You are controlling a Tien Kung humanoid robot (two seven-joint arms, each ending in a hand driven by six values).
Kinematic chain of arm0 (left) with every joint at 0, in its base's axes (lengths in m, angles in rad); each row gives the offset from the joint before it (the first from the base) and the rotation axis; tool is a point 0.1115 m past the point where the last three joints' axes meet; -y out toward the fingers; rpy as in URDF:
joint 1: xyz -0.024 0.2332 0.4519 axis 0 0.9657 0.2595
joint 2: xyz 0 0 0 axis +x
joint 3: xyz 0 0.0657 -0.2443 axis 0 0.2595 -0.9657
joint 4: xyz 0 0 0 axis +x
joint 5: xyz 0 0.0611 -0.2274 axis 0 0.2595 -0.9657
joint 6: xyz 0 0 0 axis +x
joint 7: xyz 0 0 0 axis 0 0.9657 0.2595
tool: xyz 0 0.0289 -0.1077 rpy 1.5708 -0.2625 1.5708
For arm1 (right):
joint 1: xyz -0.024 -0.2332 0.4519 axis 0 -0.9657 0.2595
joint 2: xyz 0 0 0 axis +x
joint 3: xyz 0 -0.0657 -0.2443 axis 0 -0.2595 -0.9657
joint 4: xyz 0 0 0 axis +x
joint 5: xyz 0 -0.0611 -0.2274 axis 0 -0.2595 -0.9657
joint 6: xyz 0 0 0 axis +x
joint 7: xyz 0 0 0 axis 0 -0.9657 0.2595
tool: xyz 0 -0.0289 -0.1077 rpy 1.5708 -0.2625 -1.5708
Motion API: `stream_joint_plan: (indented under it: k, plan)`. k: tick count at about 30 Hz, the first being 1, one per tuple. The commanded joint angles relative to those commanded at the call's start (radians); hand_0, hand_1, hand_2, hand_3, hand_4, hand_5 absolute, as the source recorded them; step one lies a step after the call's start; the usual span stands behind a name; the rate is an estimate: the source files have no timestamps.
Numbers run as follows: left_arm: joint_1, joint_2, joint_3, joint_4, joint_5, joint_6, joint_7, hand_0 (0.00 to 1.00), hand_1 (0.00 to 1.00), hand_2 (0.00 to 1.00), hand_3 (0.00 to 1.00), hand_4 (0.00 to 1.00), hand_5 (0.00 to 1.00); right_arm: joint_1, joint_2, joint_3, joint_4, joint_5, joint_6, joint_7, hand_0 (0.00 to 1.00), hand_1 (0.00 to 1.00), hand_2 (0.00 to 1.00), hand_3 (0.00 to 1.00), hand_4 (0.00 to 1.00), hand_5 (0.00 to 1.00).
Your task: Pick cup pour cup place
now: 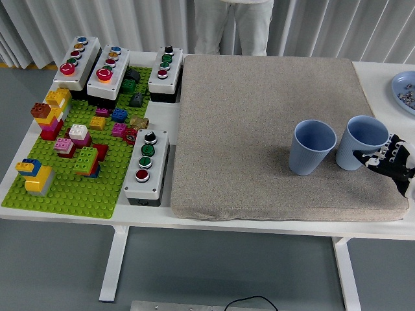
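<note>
Head view, notes taken from the fingers outward. Fingertips (384,154) of the right hand (392,162) lay curled against the near-right side of the right cup (365,150), touching its wall; whether they had closed into a firm hold could not be told, since only part of the hand showed at the picture's right edge. The white wrist ran off frame behind it. No left hand in view.

Right cup: blue, upright, leaning slightly left, standing on the grey pad (259,123) near its right edge. Left cup (312,146): same blue, upright, just beside the right one, a narrow gap between them. Nothing could be made out inside either cup.

Pad covered the right part of the white table (382,228). Left of it: a green brick baseplate (68,188) studded with coloured blocks, and four button boxes, the nearest one (146,166) just beside the pad's left edge. A blue dish (401,88) showed at the far right edge. A person (235,26) stood at the far side, hands out of view.

Judgement on progress: very early. The pick looked to be just starting, with contact made but the cup not lifted. Lifting, pouring into the left cup and setting the cup back down all remained.
</note>
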Motion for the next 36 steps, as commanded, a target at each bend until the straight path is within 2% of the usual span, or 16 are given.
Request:
stream_joint_plan:
  k: [24, 25, 30, 31, 36]
  plan:
    - [-0.001, 0.000, 0.003, 0.000, -0.004, 0.000, -0.001, 0.694, 0.730, 0.759, 0.635, 0.483, 0.933, 0.030, 0.026, -0.017, -0.023, -0.009, -0.019, 0.010, 0.862, 0.853, 0.891, 0.879, 0.822, 0.324]
    - [-0.001, 0.000, 0.002, 0.000, -0.003, 0.000, -0.001, 0.694, 0.730, 0.758, 0.635, 0.484, 0.934, 0.031, 0.026, -0.018, -0.025, -0.007, -0.026, 0.016, 0.849, 0.797, 0.785, 0.812, 0.810, 0.300]
    - [-0.002, 0.000, 0.001, 0.000, -0.002, 0.000, -0.001, 0.694, 0.730, 0.758, 0.635, 0.484, 0.934, 0.030, 0.025, -0.021, -0.026, -0.002, -0.039, 0.022, 0.849, 0.797, 0.785, 0.812, 0.810, 0.300]
    - [-0.001, 0.000, 0.000, 0.000, -0.001, 0.000, -0.001, 0.694, 0.730, 0.759, 0.634, 0.484, 0.934, 0.028, 0.024, -0.021, -0.024, 0.001, -0.045, 0.024, 0.818, 0.748, 0.683, 0.767, 0.793, 0.275]
    - [-0.001, 0.000, -0.003, 0.000, 0.002, 0.000, 0.000, 0.694, 0.730, 0.759, 0.634, 0.484, 0.934, 0.019, 0.016, -0.021, -0.009, 0.014, -0.061, 0.034, 0.818, 0.748, 0.683, 0.767, 0.793, 0.275]
